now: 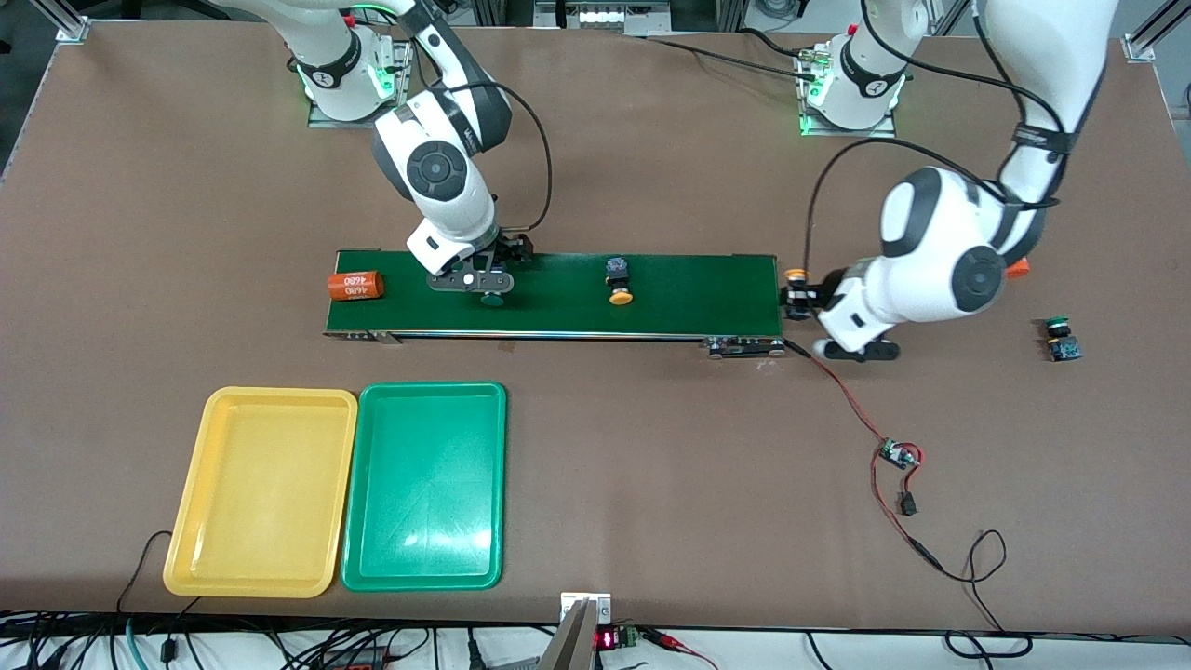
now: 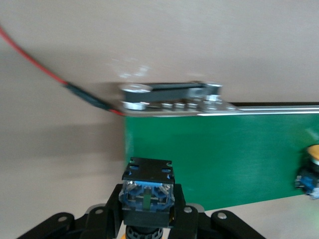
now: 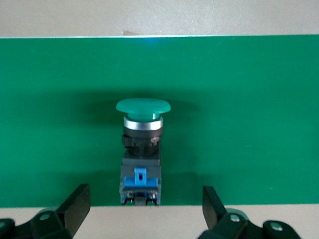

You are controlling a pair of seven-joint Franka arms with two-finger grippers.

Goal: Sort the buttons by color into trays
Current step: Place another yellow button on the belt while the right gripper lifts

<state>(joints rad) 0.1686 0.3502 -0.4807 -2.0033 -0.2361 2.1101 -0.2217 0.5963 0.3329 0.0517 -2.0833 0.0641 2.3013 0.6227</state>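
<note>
Right wrist view: right gripper [image 3: 142, 209] wide open, straddling green-capped button [image 3: 142, 149] on the conveyor belt [image 1: 689, 293].
Drop lower and centre before squeezing; left gripper [image 2: 148, 219] clamps a yellow-capped button [image 2: 148, 191] off the belt's end.

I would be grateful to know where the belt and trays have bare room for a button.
Both the yellow tray and green tray are bare. The belt is free between the yellow button and its left-arm end; it is crowded near the orange cylinder.

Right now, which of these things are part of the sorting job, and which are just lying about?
Job: green button and yellow button on the belt, yellow button in left claw, green button on the table, yellow tray, green tray.
Lying about: orange cylinder, circuit board.
</note>
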